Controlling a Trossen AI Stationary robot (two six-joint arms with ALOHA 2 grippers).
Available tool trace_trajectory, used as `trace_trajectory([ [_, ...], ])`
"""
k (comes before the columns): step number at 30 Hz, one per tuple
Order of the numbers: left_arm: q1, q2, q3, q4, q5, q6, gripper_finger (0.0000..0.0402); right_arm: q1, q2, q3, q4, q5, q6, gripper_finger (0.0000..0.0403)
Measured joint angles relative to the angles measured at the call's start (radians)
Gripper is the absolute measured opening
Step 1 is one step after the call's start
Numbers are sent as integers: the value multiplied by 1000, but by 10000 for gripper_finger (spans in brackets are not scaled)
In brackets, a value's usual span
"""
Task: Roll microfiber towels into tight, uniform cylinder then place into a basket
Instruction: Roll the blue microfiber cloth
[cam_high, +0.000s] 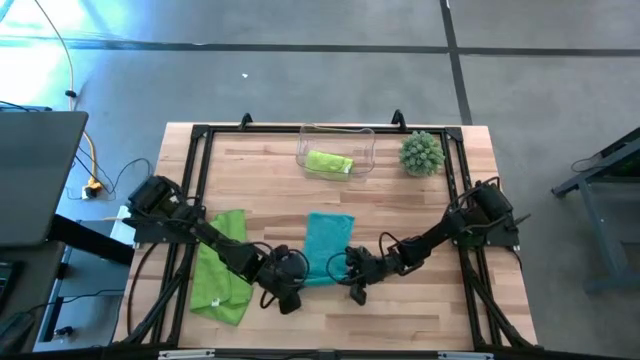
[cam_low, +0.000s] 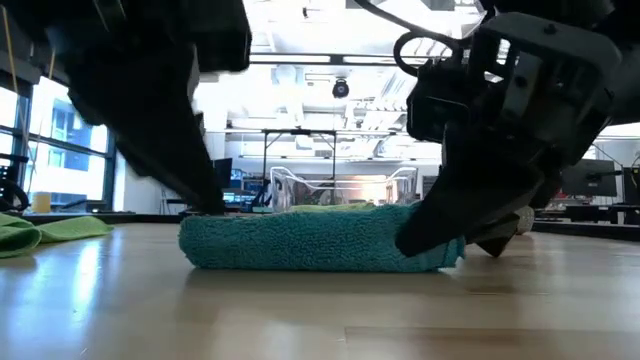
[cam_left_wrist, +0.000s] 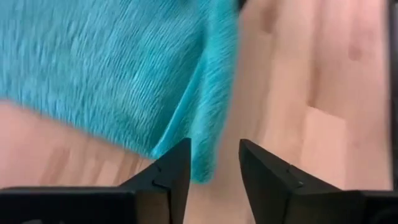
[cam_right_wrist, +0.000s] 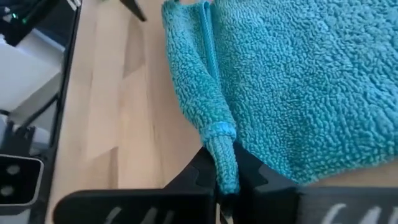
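Note:
A teal towel (cam_high: 328, 245) lies in the middle of the table, its near edge turned up into a thick fold (cam_low: 320, 240). My left gripper (cam_left_wrist: 213, 171) stands open just above the towel's near left corner (cam_left_wrist: 198, 163), a finger on either side. Whether it touches the cloth I cannot tell. My right gripper (cam_right_wrist: 225, 177) is shut on the near right corner. A lime green towel (cam_high: 222, 268) lies flat at the left. Another, rolled (cam_high: 330, 162), rests in the clear basket (cam_high: 305, 150) at the far edge. My right gripper pinches the end of the towel's turned-over near edge (cam_right_wrist: 221, 146) between its two fingers, at the near right corner. The fingers slant down from the table's right. Only a thin bit of cloth is in the pinch. The rest of the towel lies on the table.
A round spiky green plant ball (cam_high: 422, 152) stands right of the basket. A black frame (cam_high: 200, 132) runs round the tabletop. Bare wood lies near the front edge and right of the teal towel.

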Motion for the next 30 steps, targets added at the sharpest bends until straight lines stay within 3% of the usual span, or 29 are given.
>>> trace_trajectory([
  [10, -43, -16, 4, 47, 25, 594, 143, -20, 0, -1, -2, -2, 78, 3],
  [17, -46, 64, 3, 57, -13, 643, 143, -27, 0, -1, -8, -2, 93, 3],
  [24, -43, 80, 3, 62, -136, 686, 143, -28, 0, -2, -8, -1, 100, 3],
  [30, -22, 80, 4, 66, -132, 733, 143, -17, 0, -2, -5, 14, 118, 3],
])
